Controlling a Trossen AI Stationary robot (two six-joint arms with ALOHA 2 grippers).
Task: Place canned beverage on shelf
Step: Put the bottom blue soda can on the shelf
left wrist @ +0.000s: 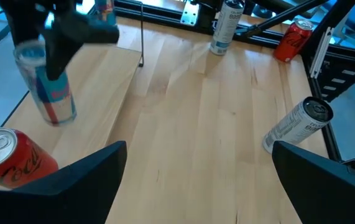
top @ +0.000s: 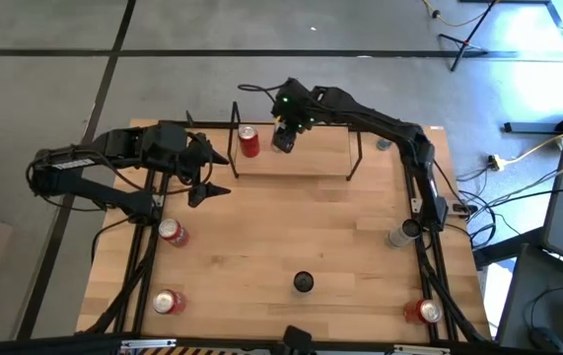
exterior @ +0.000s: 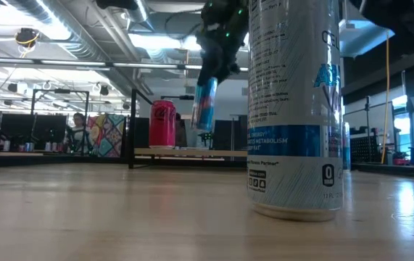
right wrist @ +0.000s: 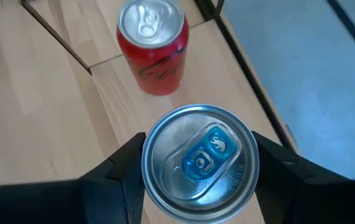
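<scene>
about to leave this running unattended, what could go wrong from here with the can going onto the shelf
1. The right end effector holds the blue can in the air over the shelf, slightly tilted in the low view; set down like that, it may tip.
2. The red can already stands on the shelf close beside the held one, so a sideways drift on the way down could knock it.
3. The left end effector waits open near the shelf's end, so a wide retreat might meet it.

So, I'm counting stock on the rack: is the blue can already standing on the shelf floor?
No: in the low view the blue can hangs in the right gripper, clear above the shelf, beside the red can.
</scene>
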